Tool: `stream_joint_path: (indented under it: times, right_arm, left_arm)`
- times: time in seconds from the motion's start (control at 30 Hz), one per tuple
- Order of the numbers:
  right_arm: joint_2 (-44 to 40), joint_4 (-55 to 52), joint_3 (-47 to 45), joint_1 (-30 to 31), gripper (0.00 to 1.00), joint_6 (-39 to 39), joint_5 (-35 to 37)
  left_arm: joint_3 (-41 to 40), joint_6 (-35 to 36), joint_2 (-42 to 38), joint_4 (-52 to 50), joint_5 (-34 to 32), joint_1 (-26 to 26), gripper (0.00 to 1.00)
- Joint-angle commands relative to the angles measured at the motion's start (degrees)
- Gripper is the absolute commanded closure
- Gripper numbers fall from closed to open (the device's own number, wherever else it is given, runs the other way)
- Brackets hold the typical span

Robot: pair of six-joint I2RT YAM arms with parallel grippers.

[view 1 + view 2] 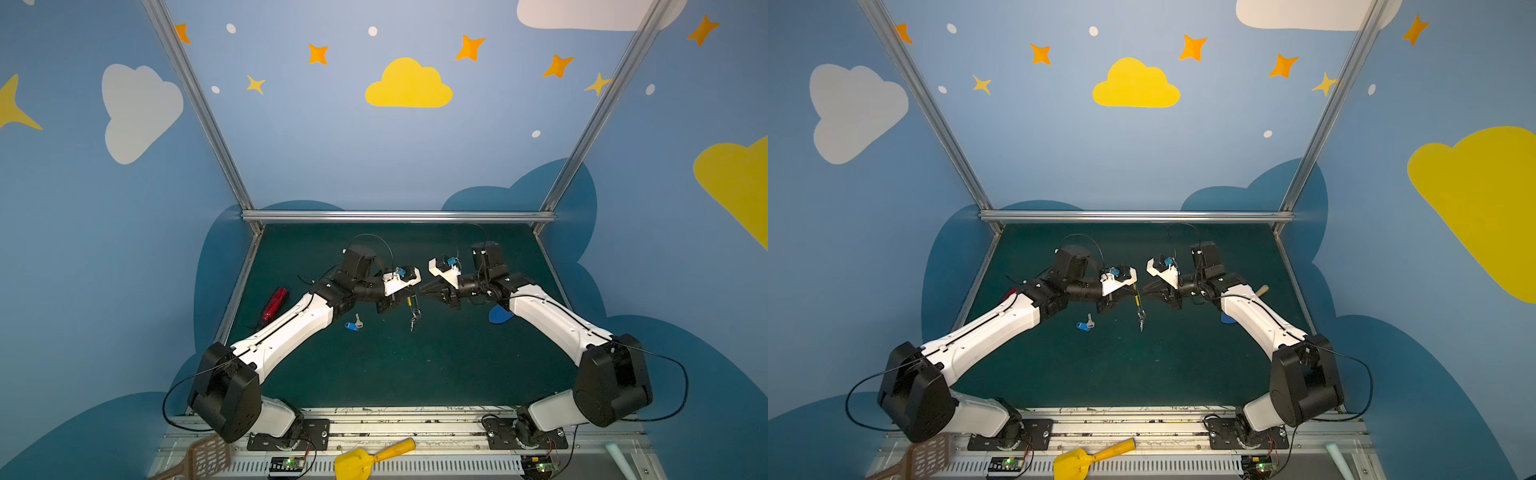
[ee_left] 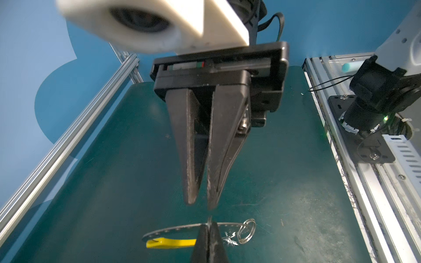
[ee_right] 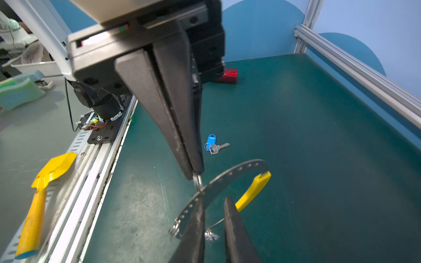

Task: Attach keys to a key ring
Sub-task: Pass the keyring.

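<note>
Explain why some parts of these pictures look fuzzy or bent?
Left wrist view: the white camera housing up close is out of focus, the key ring sharp. Right wrist view: the key is crisp, the red gadget glints. In both top views the wide lens splays the frame posts, and the table looks dim.

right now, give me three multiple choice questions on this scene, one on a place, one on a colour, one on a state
1. Where is the blue-tagged key? A on the green mat B in a bowl C on a shelf
2. What colour is the sleeve on the key ring? A red B yellow C white
3. The left gripper is: A wide open B shut on a pen C shut on the key ring
Answers: A, it lies on the mat; B, one yellow section shows; C, its closed tips grip it.
</note>
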Motion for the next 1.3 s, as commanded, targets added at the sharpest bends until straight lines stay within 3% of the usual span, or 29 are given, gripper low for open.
stream_joint_path:
  times: [0.0, 0.47, 1.07, 1.27]
  right_arm:
    - [-2.3, 4.5, -1.4, -0.8, 0.81, 1.8, -3.7]
    - [-2.7, 7.5, -2.9, -1.7, 0.80, 3.3, -9.3]
    - [-2.2, 15.1, -2.4, -1.8, 0.79, 10.7, -10.6]
    - [-2.0, 15.3, -2.0, -1.4, 0.83, 11.1, -11.8]
  left_arm:
    - [-1.7, -3.8, -2.0, 8.0, 2.9, 0.0, 0.96]
    - [-7.5, -14.0, -3.5, 25.8, 4.5, 1.0, 0.96]
    - [-10.3, -18.0, -4.4, 33.2, 6.5, 1.1, 0.96]
    - [-10.6, -18.2, -4.3, 34.0, 6.4, 1.0, 0.96]
